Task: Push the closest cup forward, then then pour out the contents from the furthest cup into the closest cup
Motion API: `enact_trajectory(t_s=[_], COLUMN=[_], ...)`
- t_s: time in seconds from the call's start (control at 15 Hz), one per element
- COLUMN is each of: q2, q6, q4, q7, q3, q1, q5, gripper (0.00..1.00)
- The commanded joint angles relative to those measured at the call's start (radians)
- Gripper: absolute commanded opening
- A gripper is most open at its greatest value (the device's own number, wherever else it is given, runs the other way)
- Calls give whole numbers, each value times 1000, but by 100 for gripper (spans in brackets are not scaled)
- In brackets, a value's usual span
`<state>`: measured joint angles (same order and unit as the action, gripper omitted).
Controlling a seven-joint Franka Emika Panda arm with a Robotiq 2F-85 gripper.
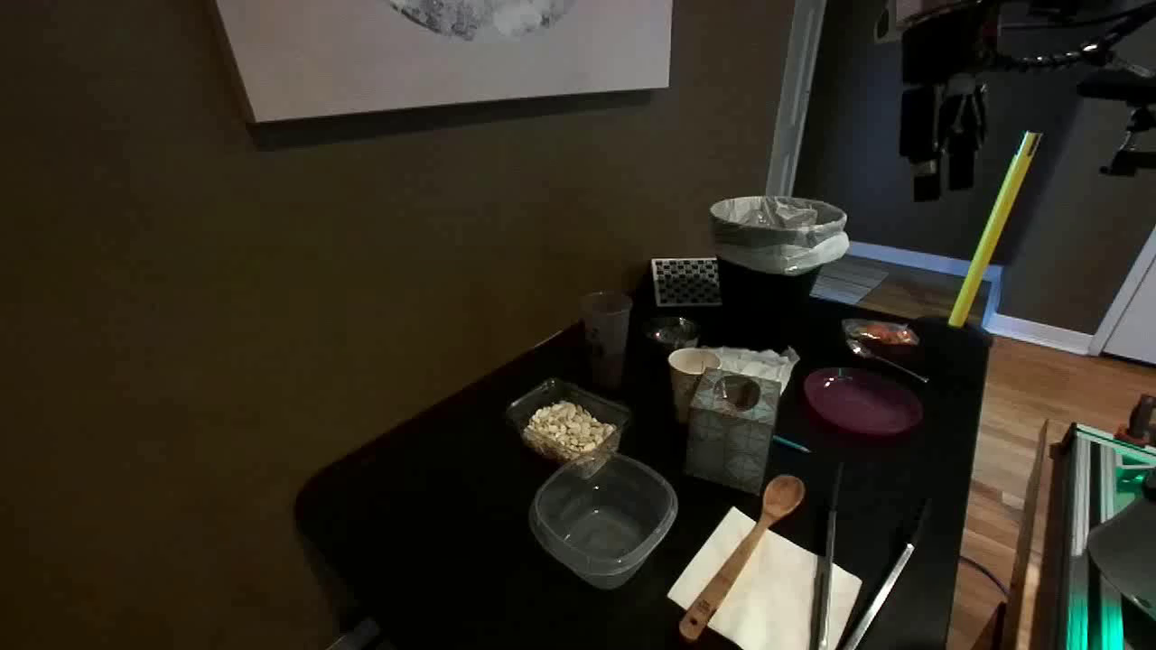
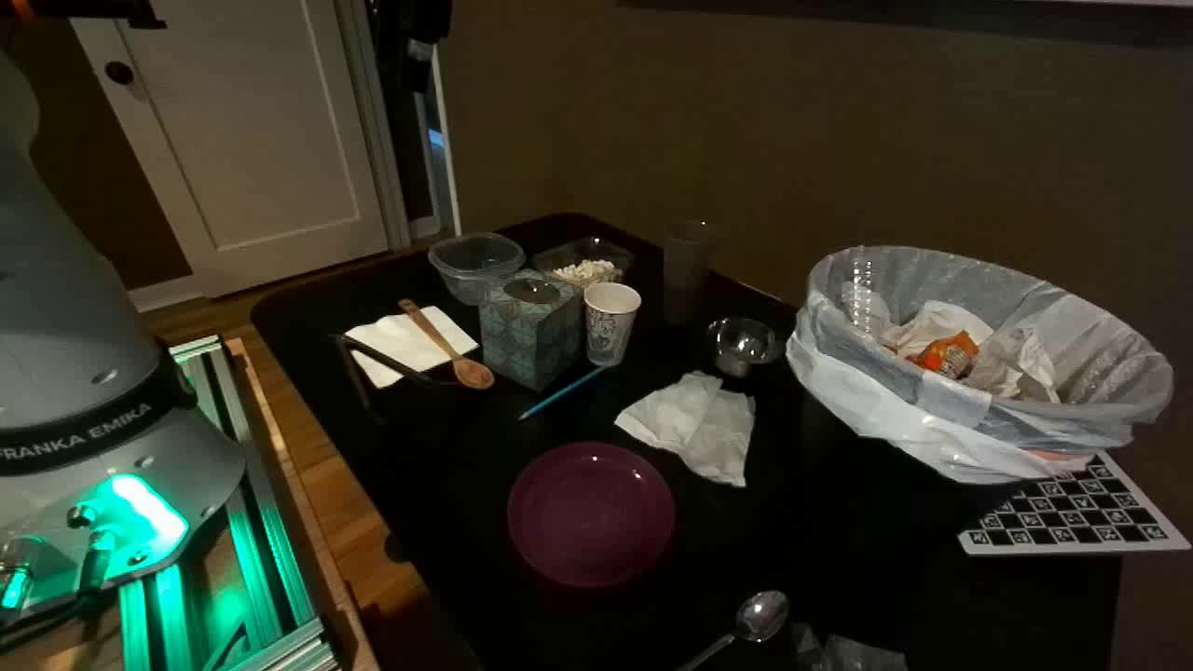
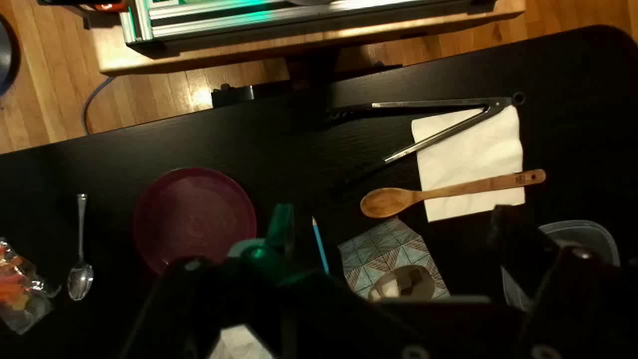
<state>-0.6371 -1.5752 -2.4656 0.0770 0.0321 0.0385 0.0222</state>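
High over the black desk (image 1: 433,542), the Franka Panda arm (image 1: 939,45) enters an exterior view at the upper right, its wrist turned so that the jaws point straight down. The two fingers (image 3: 280,224) stand wide apart and hold nothing. Seen from the wrist, the patterned tissue box (image 3: 391,254) shows in the gap between them, well below the tips and touched by neither. In an exterior view the base (image 2: 172,457), with a green light (image 2: 149,508) low on it, stands beside the desk, while the jaws hang dark at the top edge.

The printed paper cup (image 2: 610,321) stands upright on the desk, just beside the tissue box; whether they touch cannot be told. The tall translucent cup (image 2: 688,270), also upright, is farther from the base, near the wall (image 2: 578,121). What either cup holds cannot be made out. Both are well apart from the jaws. A small bowl (image 2: 743,354) sits near them, and a wooden spoon (image 3: 448,191) lies across a white napkin (image 3: 478,154).
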Motion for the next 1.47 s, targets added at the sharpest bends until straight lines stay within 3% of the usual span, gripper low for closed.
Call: enact_trajectory(t_s=[0.0, 0.47, 0.53, 0.8, 1.13, 1.33, 1.4], q2=[1, 1, 47, 189, 451, 604, 492], q6=[2, 2, -15, -348, -750, -859, -823], q4=[1, 2, 11, -5, 38, 87, 26], q7=[-3, -3, 45, 202, 260, 278, 249], q3=[-5, -5, -9, -18, -15, -5, 5], q1=[6, 6, 28, 99, 108, 89, 89], q5=[2, 2, -8, -76, -92, -61, -73], gripper=[100, 100, 100, 100, 100, 100, 100])
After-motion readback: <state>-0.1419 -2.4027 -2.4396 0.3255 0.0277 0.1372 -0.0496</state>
